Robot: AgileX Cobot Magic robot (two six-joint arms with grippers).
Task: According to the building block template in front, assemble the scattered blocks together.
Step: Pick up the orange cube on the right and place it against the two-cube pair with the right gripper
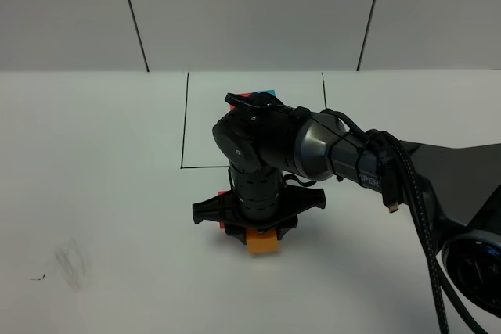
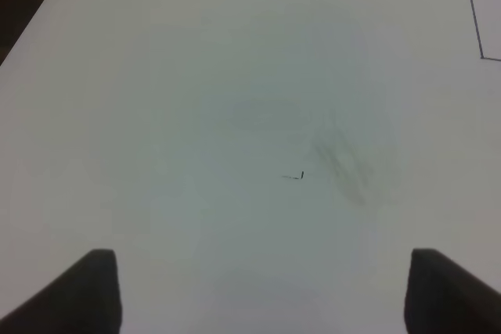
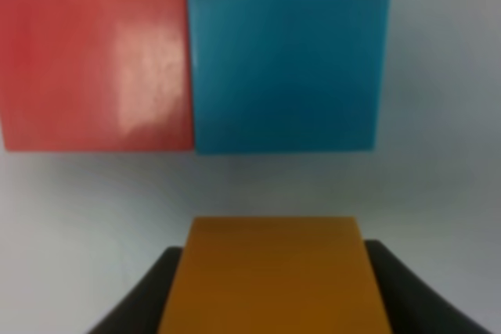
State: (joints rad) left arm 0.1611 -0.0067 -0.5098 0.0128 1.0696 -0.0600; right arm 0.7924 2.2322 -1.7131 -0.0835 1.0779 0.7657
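Your orange block (image 3: 274, 271) sits pinched between the right gripper's (image 1: 262, 234) fingers, just off the red block (image 3: 94, 52) and blue block (image 3: 290, 52), which lie touching side by side on the white table (image 1: 102, 154). You hold it lined up with the blue one, probably to push it in and finish the L. The building block template (image 1: 258, 96) lies farther back inside the black-line rectangle (image 1: 185, 127), mostly hidden by the arm. No containers appear anywhere. Your left gripper (image 2: 258, 287) hangs over bare table to the left, fingers spread wide and empty.
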